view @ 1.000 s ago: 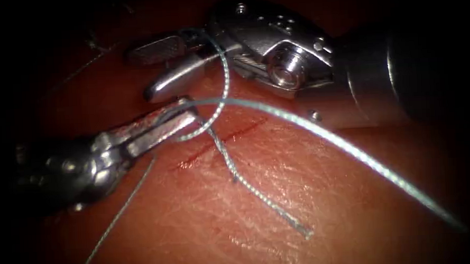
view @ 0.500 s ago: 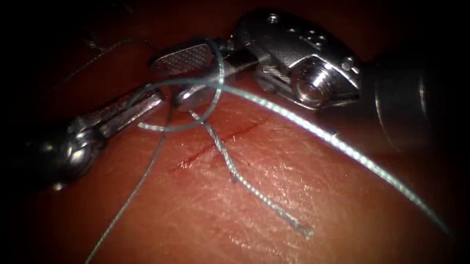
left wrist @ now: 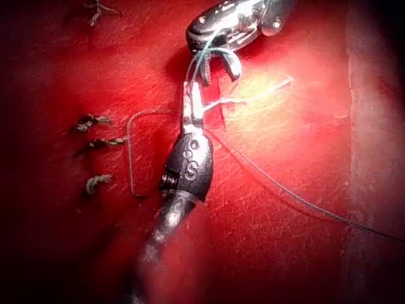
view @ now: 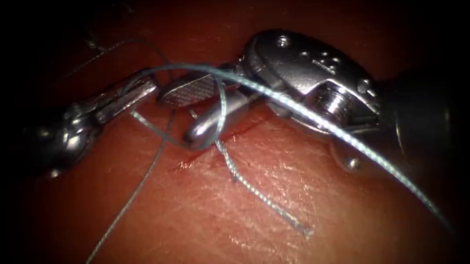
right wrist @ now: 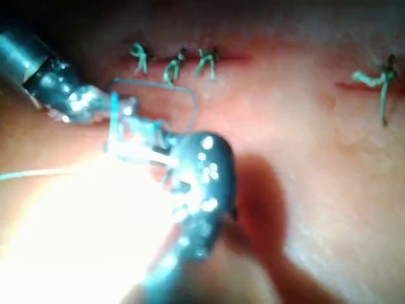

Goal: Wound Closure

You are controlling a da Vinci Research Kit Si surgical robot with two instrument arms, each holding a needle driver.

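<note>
Endoscope view: my left hand point(view: 147, 88) clamped on thread point(view: 319, 125); my right hand point(view: 192, 112) apart, thread looped around it, just above cut point(view: 219, 143) in tissue point(view: 238, 216).

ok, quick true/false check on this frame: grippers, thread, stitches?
1. The right gripper is open. True.
2. The left gripper holds the needle. False: it is shut on the thread.
3. A loop of thread lies around the right gripper's jaws. True.
4. The left wrist view has no finished stitches in it. False: three knotted stitches sit in a row on the tissue.
5. The right gripper is clamped on the tissue. False: it is open over the cut, gripping nothing.
</note>
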